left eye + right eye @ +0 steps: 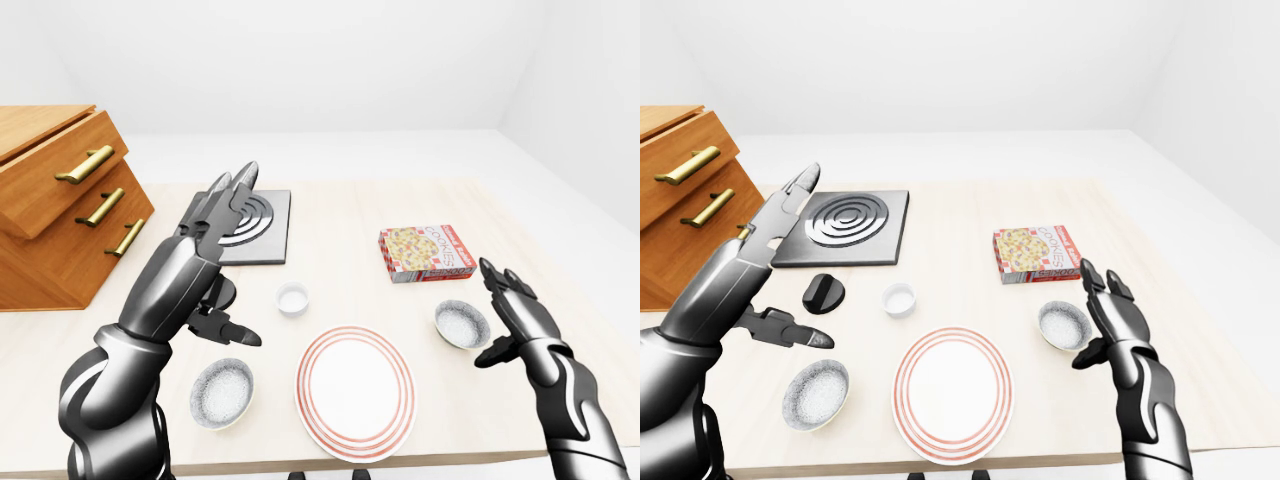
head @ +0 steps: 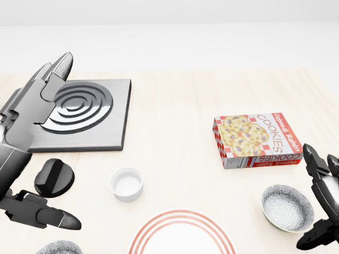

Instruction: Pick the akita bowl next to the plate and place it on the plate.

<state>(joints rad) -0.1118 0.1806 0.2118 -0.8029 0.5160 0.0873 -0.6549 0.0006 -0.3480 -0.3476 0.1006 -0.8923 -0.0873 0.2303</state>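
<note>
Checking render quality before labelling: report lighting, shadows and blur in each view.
Head view: sharp, flat even light, only a faint shadow under the box, plate cropped at the bottom edge. Eye views: equally sharp, no glare, white walls nearly featureless.

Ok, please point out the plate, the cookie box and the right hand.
plate (image 1: 952,392), right-eye view, its white centre.
cookie box (image 2: 258,138), head view, its top face.
right hand (image 1: 1113,325), right-eye view, its middle.

Bare tabletop (image 1: 1025,352) separates bowl (image 1: 1065,326) and plate (image 1: 952,393) — cookie box (image 1: 1037,254) near the bowl.
</note>
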